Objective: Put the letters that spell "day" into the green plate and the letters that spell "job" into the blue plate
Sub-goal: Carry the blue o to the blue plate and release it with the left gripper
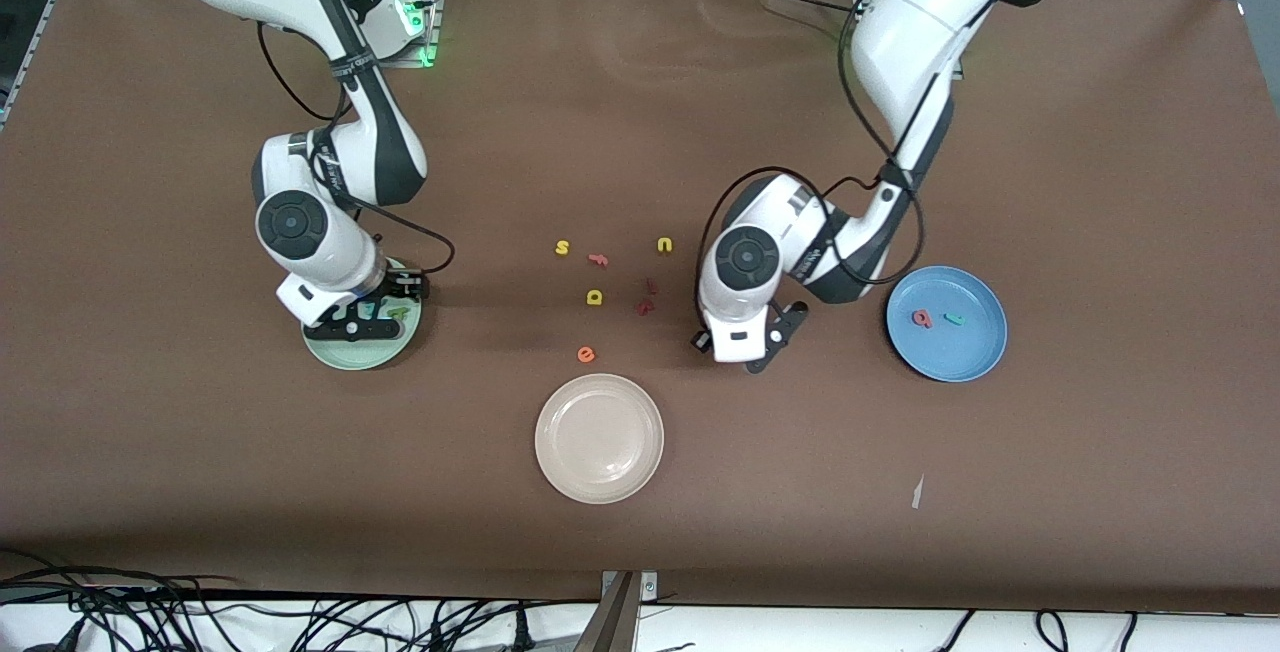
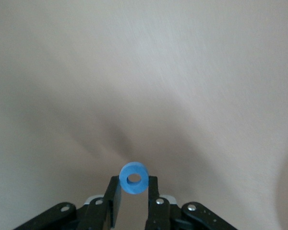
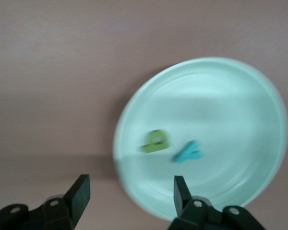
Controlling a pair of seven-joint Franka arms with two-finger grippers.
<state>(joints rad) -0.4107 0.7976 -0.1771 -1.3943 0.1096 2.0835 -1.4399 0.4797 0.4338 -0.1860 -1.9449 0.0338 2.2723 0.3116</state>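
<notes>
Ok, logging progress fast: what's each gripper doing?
Left gripper: shut on the blue o, over the table.
Right gripper: open, empty, over the green plate.

I see the round mint-green plate (image 1: 330, 357) toward the right arm's end, holding a green d (image 3: 156, 142) and teal y (image 3: 188, 152). The yellow a (image 1: 595, 297) lies mid-counter. The round blue plate (image 1: 975, 357) holds a coral-red b (image 1: 921, 318) and teal j (image 1: 956, 319). The blue ring o (image 2: 134, 178) sits pinched upright in the left gripper (image 2: 134, 191).

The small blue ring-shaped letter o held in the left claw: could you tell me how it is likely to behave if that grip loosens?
The small blue ring-shaped letter o looks thick and matte, likely light foam, so it probably will not slip easily. Being round, it might roll if it lands on edge. The left claw pinches it by two opposite sides, so it could twist between the fingers.
</notes>
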